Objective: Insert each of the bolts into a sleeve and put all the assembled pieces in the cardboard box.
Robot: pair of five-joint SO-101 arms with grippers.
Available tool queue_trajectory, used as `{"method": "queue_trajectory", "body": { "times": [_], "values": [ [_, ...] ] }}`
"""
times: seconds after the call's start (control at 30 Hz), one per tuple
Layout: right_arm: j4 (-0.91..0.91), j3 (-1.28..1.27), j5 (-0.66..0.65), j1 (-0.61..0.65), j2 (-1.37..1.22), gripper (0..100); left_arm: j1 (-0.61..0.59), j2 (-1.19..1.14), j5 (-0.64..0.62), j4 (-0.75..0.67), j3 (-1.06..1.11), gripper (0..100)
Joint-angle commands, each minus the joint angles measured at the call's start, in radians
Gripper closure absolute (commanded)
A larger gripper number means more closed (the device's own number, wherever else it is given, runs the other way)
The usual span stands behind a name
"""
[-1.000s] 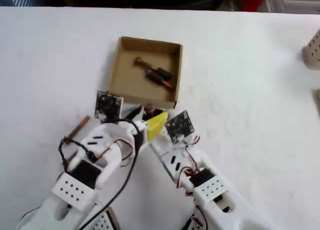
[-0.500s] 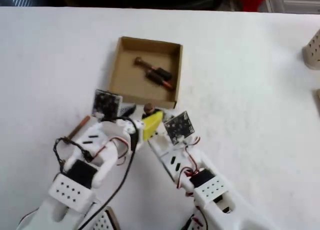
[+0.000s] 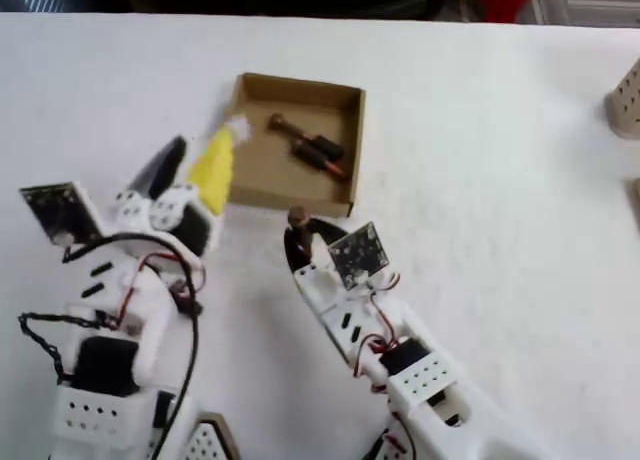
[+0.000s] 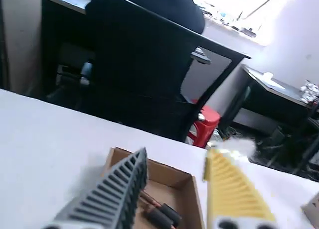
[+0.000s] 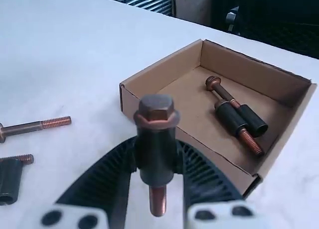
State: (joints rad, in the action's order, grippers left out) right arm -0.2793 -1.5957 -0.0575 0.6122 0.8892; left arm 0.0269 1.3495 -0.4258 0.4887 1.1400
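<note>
The task looks about halfway done. One assembled piece [image 3: 312,150], perhaps two since two sleeves lie side by side, already rests in the cardboard box [image 3: 290,198]. The right gripper [image 3: 298,242] is clamped on a black sleeve [image 5: 155,157] with a bolt [image 5: 156,112] standing upright through it, so this piece seems ready to drop in. The box lies at about 12 o'clock from that gripper in the high view, close by. The left gripper [image 3: 207,140] hangs spread wide and empty at 9 o'clock of the box. On the table a loose bolt [image 5: 36,125] and another sleeve [image 5: 9,180] with a threaded end showing remain to be dealt with.
</note>
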Motion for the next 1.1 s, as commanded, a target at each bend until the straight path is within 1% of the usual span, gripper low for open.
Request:
{"method": "queue_trajectory", "body": {
  "times": [0.0,0.03,0.07,0.13,0.2,0.27,0.3,0.4,0.6,0.7,0.83,1.07],
  "values": [
    [-0.021,0.018,-0.012,-0.008,0.015,98.1,-0.150,0.012,-0.008,0.023,0.035,96],
    [-0.021,0.018,-0.012,-0.008,0.015,98.1,-0.189,0.012,-0.008,0.044,0.052,94],
    [-0.019,0.018,-0.012,-0.010,0.015,98.1,-0.226,0.012,-0.008,0.071,0.066,94],
    [0.008,0.023,-0.014,-0.022,0.018,98.1,-0.294,0.012,-0.008,0.135,0.100,97],
    [0.050,0.041,-0.014,-0.048,0.022,98.1,-0.337,0.010,-0.008,0.195,0.138,98],
    [0.122,0.081,-0.014,-0.088,0.021,98.1,-0.367,0.010,-0.002,0.218,0.184,98],
    [0.168,0.109,-0.014,-0.108,0.021,98.1,-0.381,0.010,0.023,0.226,0.206,98],
    [0.283,0.183,-0.009,-0.166,0.021,98.1,-0.392,0.010,0.112,0.224,0.293,98],
    [0.423,0.328,-0.014,-0.234,0.015,98.1,-0.412,0.012,0.261,0.218,0.423,98],
    [0.526,0.440,-0.015,-0.260,0.012,98.1,-0.414,0.012,0.330,0.173,0.465,98],
    [0.634,0.586,-0.123,-0.268,-0.033,98.1,-0.414,0.012,0.330,0.127,0.486,98],
    [0.722,0.848,-0.241,-0.262,-0.275,98.0,-0.414,0.012,0.334,0.127,0.486,98]
  ]
}}
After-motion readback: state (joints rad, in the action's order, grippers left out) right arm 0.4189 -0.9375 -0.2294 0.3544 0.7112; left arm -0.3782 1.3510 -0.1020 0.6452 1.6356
